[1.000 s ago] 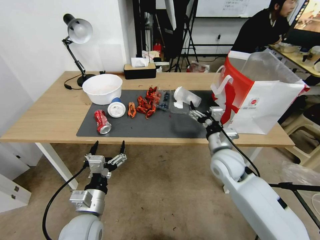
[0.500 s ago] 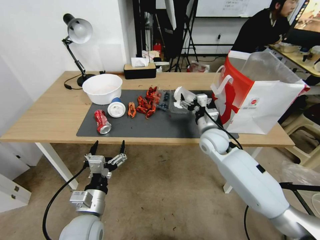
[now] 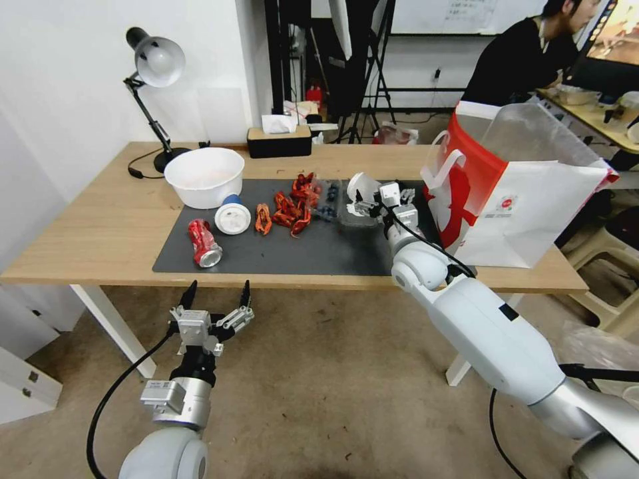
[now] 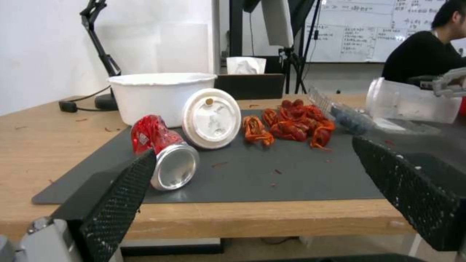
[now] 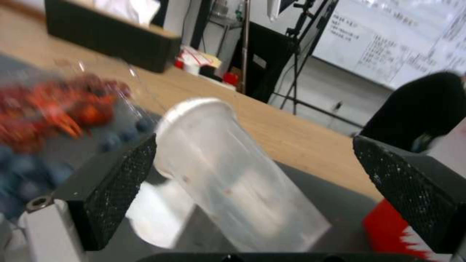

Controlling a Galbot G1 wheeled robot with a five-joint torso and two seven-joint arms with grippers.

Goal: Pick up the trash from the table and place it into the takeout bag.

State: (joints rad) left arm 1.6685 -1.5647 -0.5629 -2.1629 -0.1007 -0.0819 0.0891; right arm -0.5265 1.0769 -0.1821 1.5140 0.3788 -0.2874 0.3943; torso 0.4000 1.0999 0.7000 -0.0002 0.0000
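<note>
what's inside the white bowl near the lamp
The white bowl looks empty in the head view: just a pale inner wall and floor. From the left wrist view, only its outer wall shows, so anything low against the near inside wall stays hidden.

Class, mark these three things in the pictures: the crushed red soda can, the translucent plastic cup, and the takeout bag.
red soda can [image 3: 203, 243]: head view, on its crumpled red side.
translucent plastic cup [image 5: 233, 174]: right wrist view, on its clear wall.
takeout bag [image 3: 539, 206]: head view, on its white front panel.
</note>
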